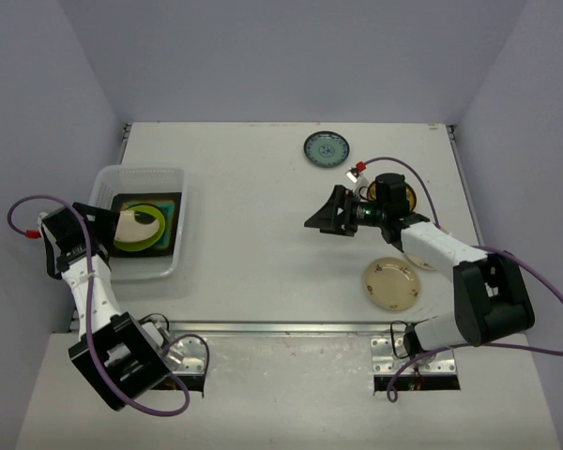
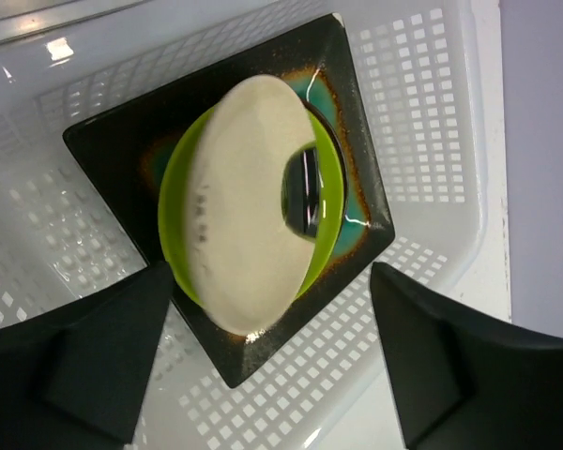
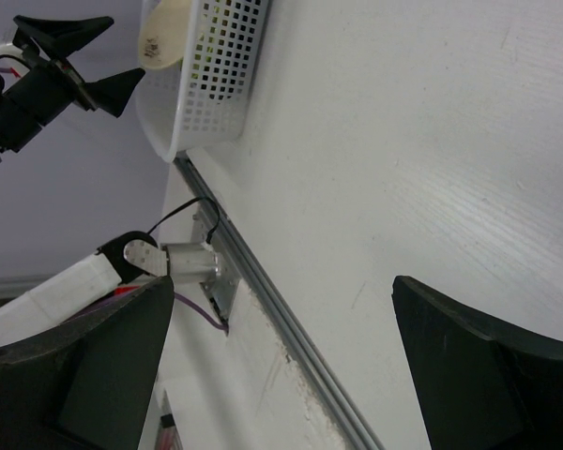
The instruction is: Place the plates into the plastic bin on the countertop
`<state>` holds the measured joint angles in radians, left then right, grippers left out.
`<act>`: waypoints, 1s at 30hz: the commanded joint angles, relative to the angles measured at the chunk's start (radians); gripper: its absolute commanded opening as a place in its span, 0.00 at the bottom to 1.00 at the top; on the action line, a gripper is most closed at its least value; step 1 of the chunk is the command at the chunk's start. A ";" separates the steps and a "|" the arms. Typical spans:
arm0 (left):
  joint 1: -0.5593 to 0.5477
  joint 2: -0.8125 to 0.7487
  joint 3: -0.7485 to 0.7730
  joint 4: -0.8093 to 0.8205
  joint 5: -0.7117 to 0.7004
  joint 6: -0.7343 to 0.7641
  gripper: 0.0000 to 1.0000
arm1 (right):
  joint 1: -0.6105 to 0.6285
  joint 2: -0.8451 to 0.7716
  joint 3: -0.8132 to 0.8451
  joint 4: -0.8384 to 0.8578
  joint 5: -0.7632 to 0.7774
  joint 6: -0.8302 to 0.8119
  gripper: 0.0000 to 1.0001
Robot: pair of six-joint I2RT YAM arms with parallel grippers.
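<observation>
inside the plastic bin [image 1: 141,172] a black square plate [image 1: 172,214] lies flat with a lime green plate [image 1: 141,246] on it. a tilted cream plate [image 2: 244,206] leans on the lime one, its long axis slanting across the square's corners. the left gripper [image 2: 270,281] hangs just above the bin, fingers spread wide beside the cream plate, gripping nothing. well right of the bin, over the countertop [image 1: 253,281], the right gripper [image 1: 321,208] is spread and empty, near a blue patterned plate [image 1: 326,148] and a second cream plate [image 1: 390,283].
</observation>
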<state>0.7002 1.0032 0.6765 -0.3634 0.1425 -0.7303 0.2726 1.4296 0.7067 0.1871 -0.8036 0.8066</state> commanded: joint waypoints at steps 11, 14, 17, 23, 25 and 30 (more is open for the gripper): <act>-0.018 -0.013 0.036 -0.006 0.142 0.129 1.00 | -0.020 0.032 0.075 -0.119 0.245 -0.065 0.99; -0.145 -0.061 0.066 0.020 0.162 0.170 1.00 | -0.087 0.049 0.095 -0.124 0.357 0.003 0.99; -0.514 -0.049 0.153 0.015 0.036 0.223 1.00 | -0.158 0.141 0.136 -0.029 0.420 0.117 0.99; -0.880 0.000 0.192 -0.024 -0.048 0.325 1.00 | -0.223 0.495 0.478 0.001 0.370 0.218 0.99; -0.895 -0.015 0.152 -0.008 -0.020 0.336 1.00 | -0.224 0.592 0.564 -0.024 0.391 0.231 0.98; -0.906 -0.055 0.127 0.000 0.043 0.345 1.00 | -0.224 0.733 0.660 0.039 0.509 0.311 0.84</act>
<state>-0.1972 0.9929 0.8156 -0.3824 0.1508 -0.4254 0.0422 2.0915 1.2906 0.1710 -0.3849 1.0383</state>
